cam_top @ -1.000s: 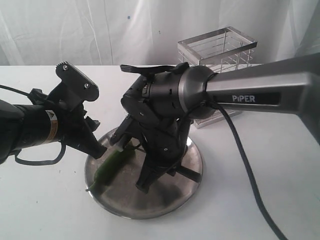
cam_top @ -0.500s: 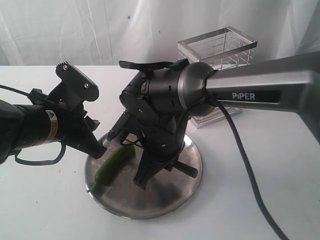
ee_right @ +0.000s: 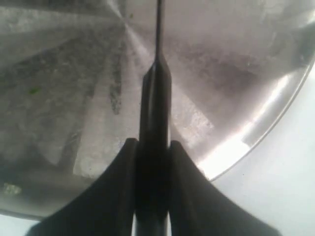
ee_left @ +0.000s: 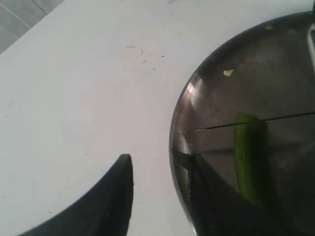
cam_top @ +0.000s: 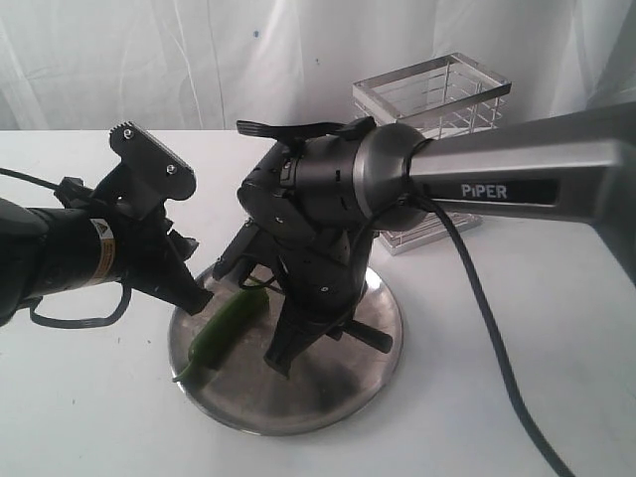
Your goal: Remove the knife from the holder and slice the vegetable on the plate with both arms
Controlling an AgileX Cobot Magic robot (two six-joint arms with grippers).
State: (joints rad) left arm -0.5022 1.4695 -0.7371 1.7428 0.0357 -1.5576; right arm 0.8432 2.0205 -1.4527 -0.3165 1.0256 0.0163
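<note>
The green vegetable [cam_top: 227, 323] lies on the left part of the steel plate [cam_top: 328, 417]. My right gripper [cam_top: 281, 363] points down over the plate's middle, shut on the knife's black handle [ee_right: 155, 108]. The handle's end [cam_top: 366, 336] sticks out to the right. In the left wrist view the thin blade [ee_left: 221, 127] crosses over the vegetable [ee_left: 250, 157] near its cut end. My left gripper [cam_top: 197, 296] is open at the plate's left rim. One finger is over the table and the other inside the plate [ee_left: 231, 98], beside the vegetable. The holder [cam_top: 432, 94] stands behind on the right.
The grey PIPER link [cam_top: 517, 179] and its cable [cam_top: 487, 328] reach in from the right across the holder's front. White table [cam_top: 89, 407] surrounds the plate, and a white curtain [cam_top: 149, 60] hangs behind. Small green scraps [ee_left: 228, 73] lie on the plate.
The right wrist turned a little and shifted slightly left with the knife, then held still. The left arm and the vegetable have not moved.
</note>
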